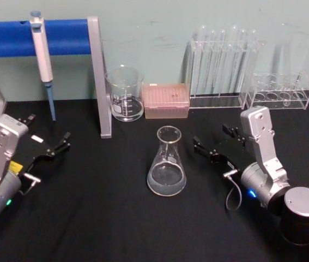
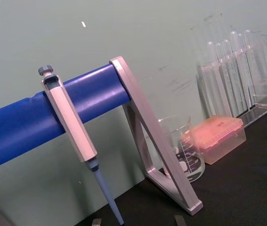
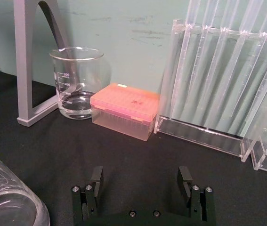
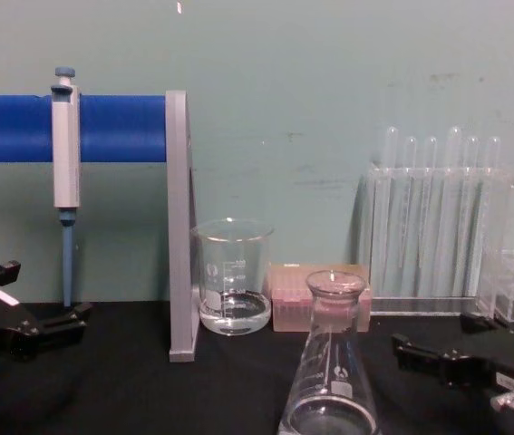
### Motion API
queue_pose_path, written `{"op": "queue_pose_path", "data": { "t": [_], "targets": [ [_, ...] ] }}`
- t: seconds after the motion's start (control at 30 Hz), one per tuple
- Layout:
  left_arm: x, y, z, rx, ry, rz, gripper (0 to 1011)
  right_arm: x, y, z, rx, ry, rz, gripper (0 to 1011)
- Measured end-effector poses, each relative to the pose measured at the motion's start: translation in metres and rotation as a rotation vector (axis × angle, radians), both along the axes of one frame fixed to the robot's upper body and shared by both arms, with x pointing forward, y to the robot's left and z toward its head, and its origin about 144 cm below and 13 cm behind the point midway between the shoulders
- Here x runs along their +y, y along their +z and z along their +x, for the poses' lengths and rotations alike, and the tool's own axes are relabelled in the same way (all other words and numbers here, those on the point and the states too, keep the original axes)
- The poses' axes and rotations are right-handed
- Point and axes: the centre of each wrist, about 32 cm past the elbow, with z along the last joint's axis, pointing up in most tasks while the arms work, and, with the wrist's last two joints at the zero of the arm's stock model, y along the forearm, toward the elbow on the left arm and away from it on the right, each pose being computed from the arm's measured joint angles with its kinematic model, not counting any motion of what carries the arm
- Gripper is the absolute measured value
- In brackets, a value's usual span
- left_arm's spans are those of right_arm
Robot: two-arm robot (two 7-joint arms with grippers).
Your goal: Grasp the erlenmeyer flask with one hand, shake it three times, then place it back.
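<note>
The erlenmeyer flask (image 1: 167,164) stands upright on the black table, near the middle, with nothing touching it; it holds a little clear liquid. It also rises at the front of the chest view (image 4: 332,362), and its base fills a corner of the right wrist view (image 3: 6,200). My right gripper (image 1: 215,141) lies low to the flask's right, a short gap away, open and empty, its fingers (image 3: 97,175) spread wide. My left gripper (image 1: 48,131) rests far to the left, open with nothing in it.
Behind the flask stand a glass beaker (image 1: 125,93) and a pink tip box (image 1: 167,101). Two clear racks (image 1: 222,68) (image 1: 279,90) with test tubes line the back right. A pipette (image 1: 42,54) hangs from a blue bar on a grey stand (image 1: 100,76).
</note>
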Motion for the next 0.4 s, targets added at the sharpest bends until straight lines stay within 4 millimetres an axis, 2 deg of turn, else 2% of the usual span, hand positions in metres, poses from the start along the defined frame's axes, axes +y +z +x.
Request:
{"op": "queue_pose_path", "data": {
  "t": [0.4],
  "targets": [
    [0.0000,0.0000,0.0000,0.000,0.000,0.000,1001,0.0000,0.0000,0.0000,0.000,0.000,0.001,1003]
  ]
}}
